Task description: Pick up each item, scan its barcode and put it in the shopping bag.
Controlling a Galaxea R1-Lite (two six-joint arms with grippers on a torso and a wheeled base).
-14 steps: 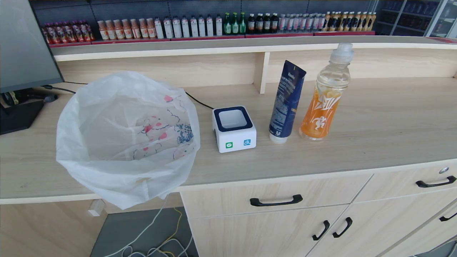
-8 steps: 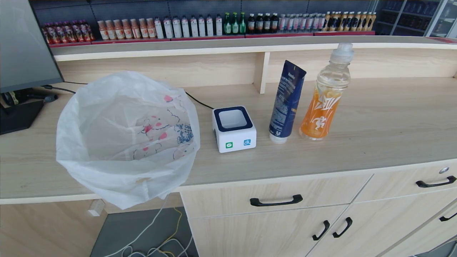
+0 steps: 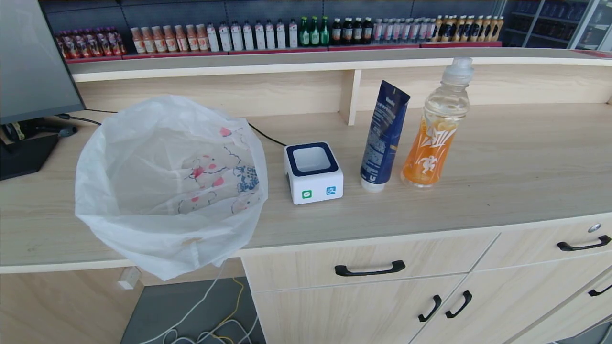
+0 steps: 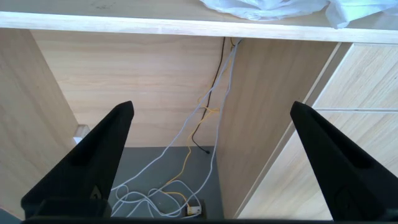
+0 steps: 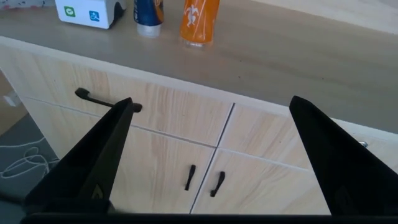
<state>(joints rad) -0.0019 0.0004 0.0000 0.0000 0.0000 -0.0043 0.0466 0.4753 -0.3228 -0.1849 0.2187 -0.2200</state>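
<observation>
Scanner (image 3: 313, 172) stands between bag (image 3: 110, 157) and seemingly upright tube (image 3: 384, 136).

On the counter (image 3: 502, 157), the shopping bag (image 3: 167, 191) sits toward the left end, overhanging the front edge; the scanner (image 3: 313, 173) stands just right of it, near mid-counter; the tube (image 3: 384, 136) stands right of the scanner, the bottle (image 3: 437, 126) just beside it, farther right; a monitor (image 3: 33, 62) occupies the back left corner; a cable (image 3: 265, 134) runs behind the scanner.

A pale wood counter (image 3: 502, 157) carries a dark monitor (image 3: 33, 62) at its left end. Below its front edge are drawers (image 3: 306, 267) with black handles (image 3: 369, 270). Loose cables (image 3: 205, 329) lie on the floor (image 3: 158, 306). Drink bottles (image 3: 248, 36) line the far shelf (image 3: 287, 49).
</observation>
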